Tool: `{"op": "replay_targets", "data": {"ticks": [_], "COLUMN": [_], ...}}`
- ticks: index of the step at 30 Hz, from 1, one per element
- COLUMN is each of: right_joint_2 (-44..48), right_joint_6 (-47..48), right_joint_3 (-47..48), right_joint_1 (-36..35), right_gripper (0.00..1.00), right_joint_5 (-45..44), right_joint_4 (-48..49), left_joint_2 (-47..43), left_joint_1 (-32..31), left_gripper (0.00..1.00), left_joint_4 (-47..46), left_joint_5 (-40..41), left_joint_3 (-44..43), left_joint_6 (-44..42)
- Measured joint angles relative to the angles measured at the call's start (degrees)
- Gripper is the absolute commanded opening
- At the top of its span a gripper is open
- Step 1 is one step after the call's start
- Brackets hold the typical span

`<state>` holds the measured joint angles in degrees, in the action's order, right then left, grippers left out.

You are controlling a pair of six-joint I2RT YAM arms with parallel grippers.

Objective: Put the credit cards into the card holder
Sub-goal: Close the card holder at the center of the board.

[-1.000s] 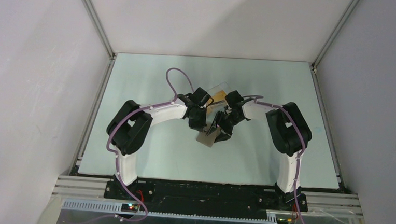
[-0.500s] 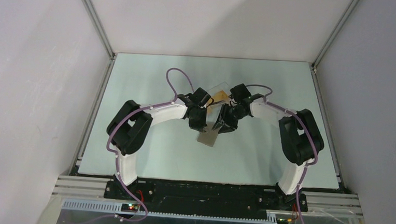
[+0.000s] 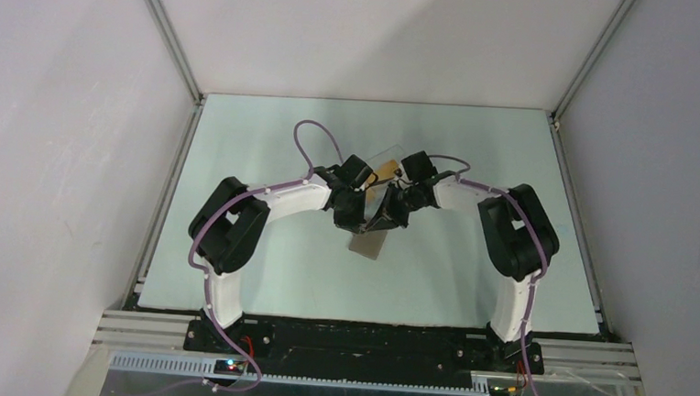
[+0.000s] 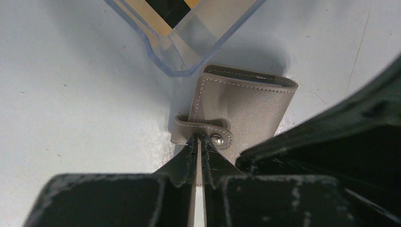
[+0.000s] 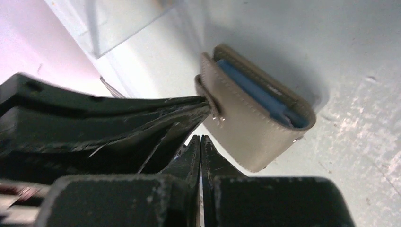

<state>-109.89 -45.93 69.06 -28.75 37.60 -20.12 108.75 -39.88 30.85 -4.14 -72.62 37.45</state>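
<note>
The grey-taupe card holder [image 3: 369,245] [image 4: 241,106] lies folded on the table, a blue edge showing inside it [image 5: 255,123]. My left gripper [image 3: 354,220] [image 4: 199,138] is shut on its snap strap. My right gripper [image 3: 384,217] [image 5: 201,138] is shut with nothing between its fingers, its tips just beside the holder and close to the left fingers [image 5: 142,111]. An orange-gold credit card [image 3: 387,168] with a dark stripe [image 4: 171,9] lies inside a clear plastic box just behind the holder.
The clear plastic box [image 3: 395,157] [image 4: 189,54] [image 5: 123,23] sits close against the far end of the holder. Both arms arch inward over the middle of the pale table [image 3: 259,275], which is bordered by metal rails.
My right gripper has shut from open and shifted left and back, toward the left gripper. The left gripper kept its pinch on the strap.
</note>
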Motion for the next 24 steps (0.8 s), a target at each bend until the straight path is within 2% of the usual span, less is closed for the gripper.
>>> {"op": "replay_targets", "data": {"ticks": [6,24], "right_joint_2": [-3.5,-4.9], "right_joint_6": [-1.0,-1.7], "right_joint_3": [-0.1,0.0], "right_joint_1": [-0.8,-2.6], "right_gripper": [0.0,0.0], "right_joint_5": [0.4,-1.2], "right_joint_4": [0.9,0.4], "left_joint_2": [0.0,0.0], "left_joint_1": [0.0,0.0], "left_gripper": [0.08,0.08], "left_joint_4": [0.0,0.0], "left_joint_5": [0.0,0.0], "left_joint_3": [0.0,0.0], "left_joint_6": [0.0,0.0]}}
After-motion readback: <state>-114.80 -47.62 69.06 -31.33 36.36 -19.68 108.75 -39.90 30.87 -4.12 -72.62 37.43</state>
